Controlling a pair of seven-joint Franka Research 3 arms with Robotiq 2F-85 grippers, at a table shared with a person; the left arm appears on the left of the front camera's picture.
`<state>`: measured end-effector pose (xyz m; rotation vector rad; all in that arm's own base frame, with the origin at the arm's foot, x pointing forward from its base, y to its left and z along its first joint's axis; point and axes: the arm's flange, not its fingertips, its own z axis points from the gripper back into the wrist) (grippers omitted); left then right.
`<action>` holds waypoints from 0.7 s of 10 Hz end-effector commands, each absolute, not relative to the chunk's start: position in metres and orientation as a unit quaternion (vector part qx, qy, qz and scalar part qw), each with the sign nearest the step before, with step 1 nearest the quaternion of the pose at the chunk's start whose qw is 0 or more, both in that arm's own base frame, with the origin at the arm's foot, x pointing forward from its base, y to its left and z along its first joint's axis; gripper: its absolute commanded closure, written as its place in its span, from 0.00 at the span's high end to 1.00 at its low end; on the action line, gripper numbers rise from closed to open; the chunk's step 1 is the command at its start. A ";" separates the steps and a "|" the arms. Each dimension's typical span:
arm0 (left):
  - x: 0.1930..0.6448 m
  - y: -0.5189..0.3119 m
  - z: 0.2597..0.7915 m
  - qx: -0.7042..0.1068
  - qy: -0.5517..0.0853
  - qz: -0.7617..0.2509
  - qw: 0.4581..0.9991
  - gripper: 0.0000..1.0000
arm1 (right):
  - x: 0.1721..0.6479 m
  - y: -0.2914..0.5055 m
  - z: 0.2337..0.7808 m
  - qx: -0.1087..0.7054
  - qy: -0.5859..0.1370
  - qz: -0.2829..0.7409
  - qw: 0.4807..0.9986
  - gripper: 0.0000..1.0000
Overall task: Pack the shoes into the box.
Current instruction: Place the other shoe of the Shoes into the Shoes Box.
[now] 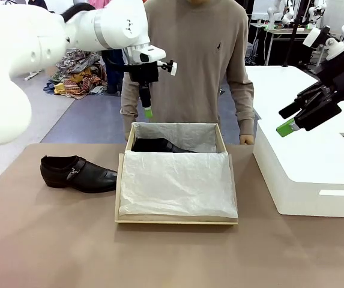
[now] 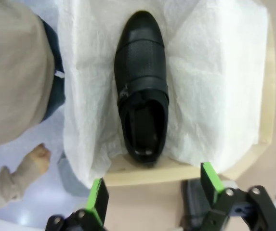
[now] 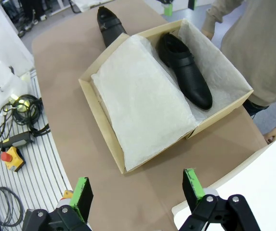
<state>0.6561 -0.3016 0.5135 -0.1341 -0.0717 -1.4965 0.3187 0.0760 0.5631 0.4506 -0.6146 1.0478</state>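
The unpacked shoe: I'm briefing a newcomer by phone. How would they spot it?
Find the brown table with the tan cardboard box at its middle. On the tabletop to the robot's left of the box lies a glossy black shoe with a silver buckle. Its twin lies inside the box, on white tissue.

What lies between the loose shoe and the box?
Nothing. In the front view the loose shoe nearly touches the box toe-first; at most a sliver of bare table separates them.

I see one glossy black shoe (image 1: 78,174) at nine o'clock of the tan box (image 1: 178,220); the other shoe (image 2: 141,86), inside, black too, perhaps finely dotted across its vamp. Tissue (image 1: 178,183) white, table (image 1: 51,246) brown.
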 end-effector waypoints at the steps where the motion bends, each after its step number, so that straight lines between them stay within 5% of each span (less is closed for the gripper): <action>1: 0.603 -0.249 0.508 -0.029 -0.030 -0.697 0.716 1.00 | 0.320 0.077 0.564 0.221 -0.293 0.491 0.790 1.00; 7: 0.559 -0.130 0.505 -0.008 -0.060 -0.707 0.705 1.00 | 0.320 0.077 0.564 0.221 -0.293 0.491 0.790 1.00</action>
